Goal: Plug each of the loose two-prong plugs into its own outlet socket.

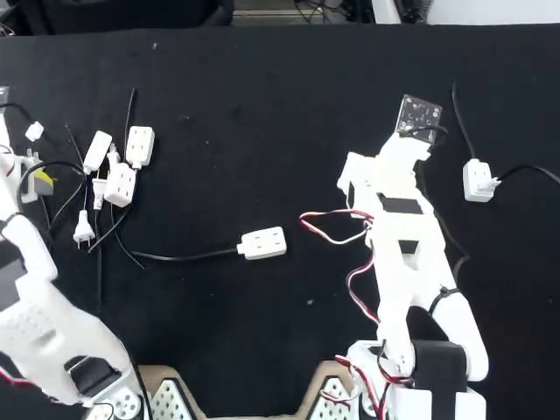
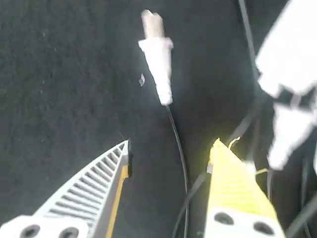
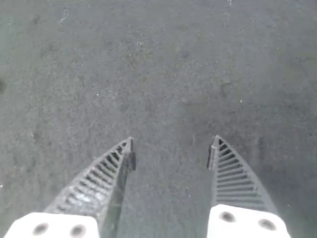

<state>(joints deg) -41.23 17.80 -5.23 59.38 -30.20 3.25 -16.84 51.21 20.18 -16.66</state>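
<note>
A white two-prong plug (image 2: 157, 54) lies on the black cloth just ahead of my left gripper (image 2: 171, 146), which is open. The plug's thin black cord runs back between the fingers. At the table's left edge the left arm (image 1: 26, 188) stands beside a cluster of white plugs (image 1: 96, 149) and outlet blocks (image 1: 140, 145). Another loose plug (image 1: 83, 229) lies below that cluster. An outlet block (image 1: 262, 243) on a black cord sits mid-table. My right gripper (image 3: 171, 148) is open over bare cloth with nothing between its fingers.
A further white outlet block (image 1: 479, 179) with its cord lies at the far right, beside the right arm (image 1: 398, 219). Black cords (image 1: 175, 256) tangle around the left cluster. White blocks (image 2: 292, 49) lie close beside the left gripper's yellow finger (image 2: 230, 173).
</note>
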